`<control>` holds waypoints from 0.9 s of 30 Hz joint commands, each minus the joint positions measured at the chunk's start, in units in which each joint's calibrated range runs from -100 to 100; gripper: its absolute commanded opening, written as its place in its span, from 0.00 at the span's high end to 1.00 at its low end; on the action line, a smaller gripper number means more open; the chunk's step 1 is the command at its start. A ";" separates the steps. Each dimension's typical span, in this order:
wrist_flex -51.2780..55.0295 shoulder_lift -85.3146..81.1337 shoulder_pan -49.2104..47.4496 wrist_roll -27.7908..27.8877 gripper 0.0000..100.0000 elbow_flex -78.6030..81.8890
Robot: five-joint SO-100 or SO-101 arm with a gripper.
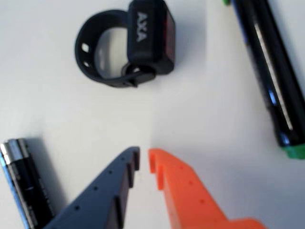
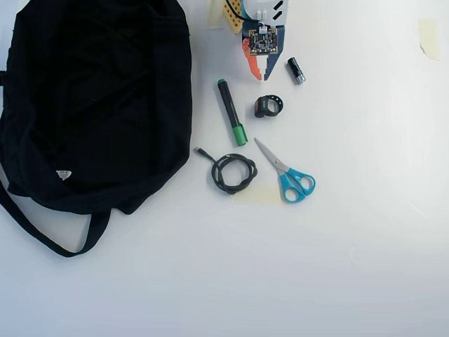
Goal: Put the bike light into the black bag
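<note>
The bike light (image 1: 138, 43) (image 2: 267, 107) is a small black body marked AXA with a rubbery ring strap; it lies on the white table. My gripper (image 1: 144, 161) (image 2: 259, 74) hovers a little short of it, its dark and orange jaws nearly together with only a thin gap and nothing between them. The black bag (image 2: 98, 98) is a large soft fabric bag with a long strap and a small white label; in the overhead view it fills the left side, well left of the light.
A black marker with a green cap (image 1: 274, 81) (image 2: 231, 112) lies between bag and light. A short black cylinder with a silver tip (image 1: 24, 183) (image 2: 296, 70) sits beside the gripper. Blue-handled scissors (image 2: 289, 175) and a coiled black cable (image 2: 231, 172) lie below.
</note>
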 commanded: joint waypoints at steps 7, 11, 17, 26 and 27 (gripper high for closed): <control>1.55 -1.00 0.10 0.28 0.98 1.25; 1.55 -1.00 0.10 0.28 0.98 1.25; 1.55 0.17 -0.65 0.28 0.98 -2.44; -9.65 19.58 -0.65 0.28 0.98 -31.55; -10.60 22.24 -0.65 0.13 0.97 -34.33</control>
